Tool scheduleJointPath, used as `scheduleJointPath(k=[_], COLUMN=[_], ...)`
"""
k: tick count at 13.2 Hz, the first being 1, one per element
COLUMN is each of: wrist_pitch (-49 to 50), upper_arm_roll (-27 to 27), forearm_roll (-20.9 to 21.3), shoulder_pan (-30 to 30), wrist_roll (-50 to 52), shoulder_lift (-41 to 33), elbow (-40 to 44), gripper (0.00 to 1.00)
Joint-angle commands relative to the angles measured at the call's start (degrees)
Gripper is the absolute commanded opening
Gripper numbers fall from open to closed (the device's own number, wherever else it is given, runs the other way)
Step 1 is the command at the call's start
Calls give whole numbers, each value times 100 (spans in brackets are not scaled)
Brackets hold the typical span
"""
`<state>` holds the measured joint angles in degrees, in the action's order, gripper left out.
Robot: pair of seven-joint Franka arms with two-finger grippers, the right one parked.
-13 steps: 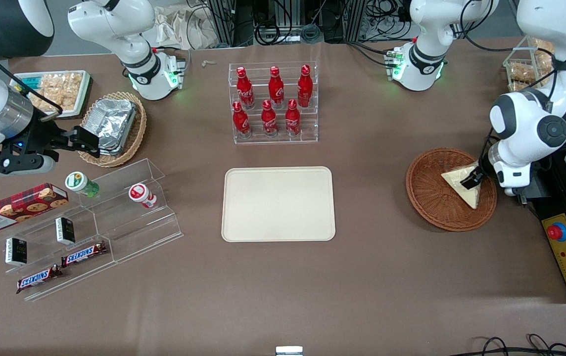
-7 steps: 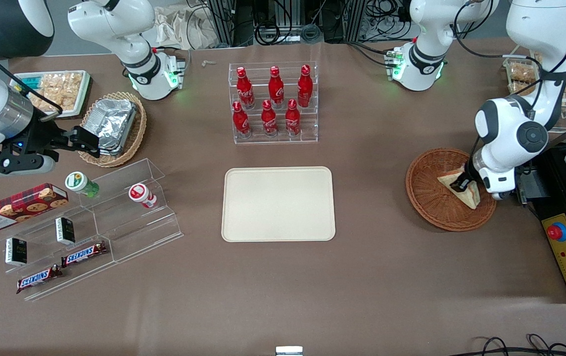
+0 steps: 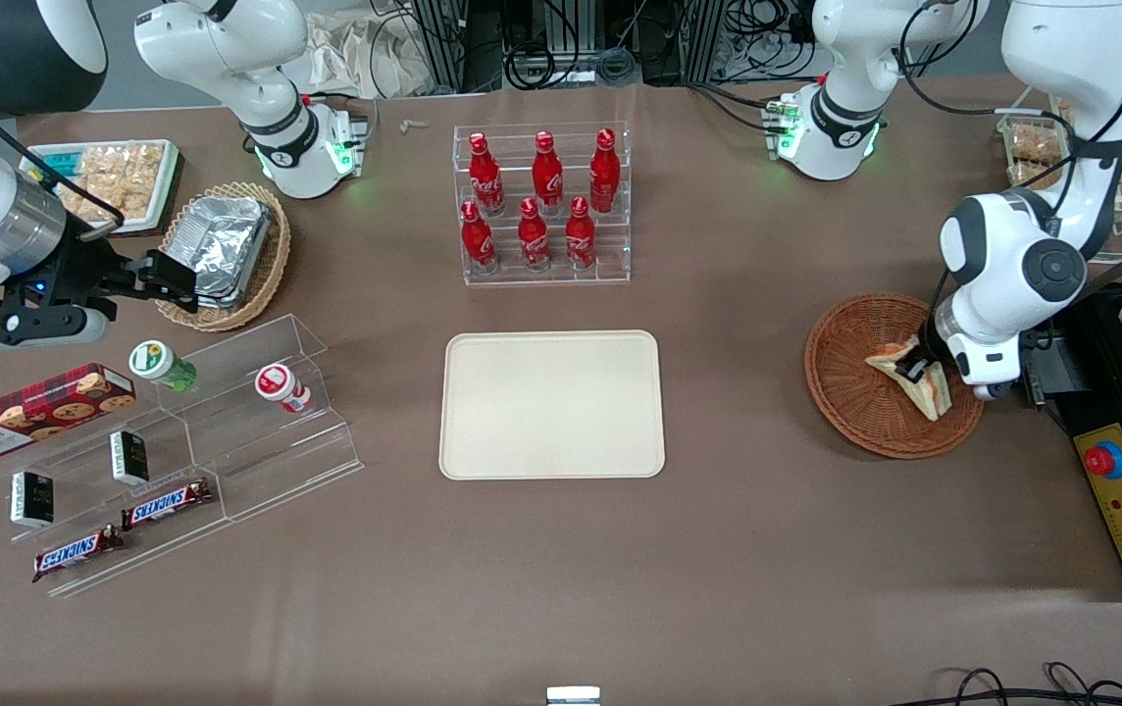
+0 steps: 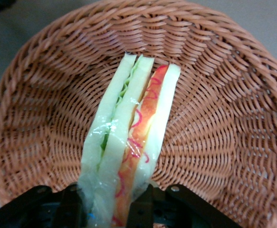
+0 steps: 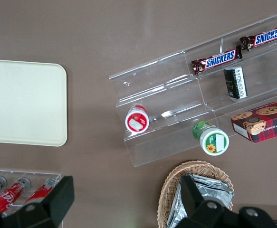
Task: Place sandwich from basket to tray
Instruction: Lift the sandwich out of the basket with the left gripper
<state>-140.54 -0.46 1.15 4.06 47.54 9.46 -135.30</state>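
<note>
Slippage is the main worry here: the gripper (image 3: 916, 372), at the right of the front view over the reddish-brown basket (image 3: 850, 404), is pinching the sandwich (image 3: 926, 390) near one end, so most of the wedge hangs unsupported past the fingers. In the wrist view the fingers (image 4: 71, 209) press on the two outer bread faces of the sandwich (image 4: 128, 142), which stands on edge with its green and red filling layers facing the camera and a clear film wrap glinting over them. That film looks slick, and soft bread gives under pressure, so the wedge could creep out of the pinch or rotate downward during the carry; squeezing harder would likely crush it or push the filling out. The sandwich appears tipped up but not clear of the basket (image 4: 214, 118), so a sideways move begun too low could catch its hanging corner on the woven rim and drag it loose. The tray (image 3: 551, 404) sits bare at the centre of the front view, well apart from the basket, which leaves a long stretch of open table where a dropped sandwich would land short.
</note>
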Motion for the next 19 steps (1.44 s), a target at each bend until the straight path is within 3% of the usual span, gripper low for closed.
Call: scheduleJointPath(k=[1,5,8,10,15,19], wrist_pitch=[1637,3986,5043,5492,4908,3328], upper_arm_roll=[-33,-480,-946,-1541,-3247,-3373], forearm_roll=[61,52,-44,-88,-185,147], shoulder_pan=[-1,-1,-1,-1,-45,-686], wrist_roll=[-113,-305,-683,-851,-553,167], shoulder_lift=[-251,-172,-172,-129,388,1066], elbow=[974,3031,4184,4668,4680,3865], gripper=[0,0,0,0,0,0])
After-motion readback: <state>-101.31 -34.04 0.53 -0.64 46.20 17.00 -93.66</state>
